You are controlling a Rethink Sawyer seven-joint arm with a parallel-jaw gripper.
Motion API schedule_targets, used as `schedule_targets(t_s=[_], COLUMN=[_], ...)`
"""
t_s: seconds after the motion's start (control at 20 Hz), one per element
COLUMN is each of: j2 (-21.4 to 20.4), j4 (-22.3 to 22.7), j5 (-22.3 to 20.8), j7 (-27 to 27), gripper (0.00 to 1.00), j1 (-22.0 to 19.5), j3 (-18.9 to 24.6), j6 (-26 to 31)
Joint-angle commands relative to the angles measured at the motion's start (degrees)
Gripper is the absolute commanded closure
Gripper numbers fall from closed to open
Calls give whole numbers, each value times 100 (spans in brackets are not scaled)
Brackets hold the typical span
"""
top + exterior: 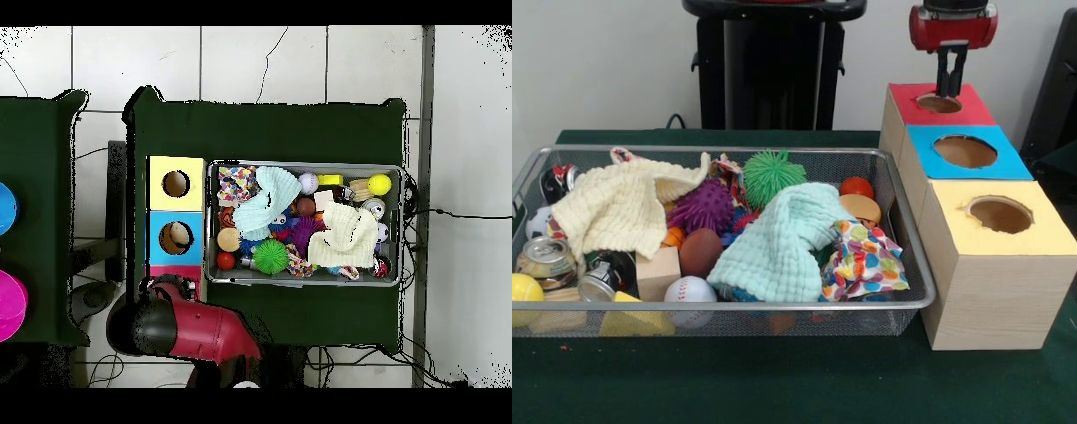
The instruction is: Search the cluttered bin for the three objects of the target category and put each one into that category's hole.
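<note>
The wire mesh bin [733, 306] is full of clutter; in the overhead view [305, 165] it lies right of the boxes. I cannot pick out any animal-shaped toy figure in it; cloths cover much of it. A small orange thing [673, 236] peeks from under the yellow cloth [618, 208]. My gripper [951, 88] hangs straight above the red-topped hole [939, 103], tips at the rim. Its fingers [945, 71] stand close together with nothing visible between them. In the overhead view my red arm [195, 328] covers most of the red top [160, 272].
Blue-topped hole [965, 151] and yellow-topped hole [999, 215] sit in front of the red one. The bin also holds a mint cloth [781, 238], green spiky ball [773, 174], purple spiky ball [702, 205], baseball [691, 291], cans [547, 261] and a yellow ball [524, 290].
</note>
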Motion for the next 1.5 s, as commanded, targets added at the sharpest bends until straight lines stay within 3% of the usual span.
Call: schedule_targets(t_s=[0.05, 0.4, 0.85, 1.5], j2=[-208, -231, -2, 272], j4=[-908, -1221, -1541, -2340], j5=[-394, -884, -1486, -2045], j7=[520, 160, -222, -163], gripper=[100, 100, 100, 100], j1=[-187, -565, -1255, -1377], j3=[-220, -201, 302, 392], j6=[1060, 1401, 1120, 1452])
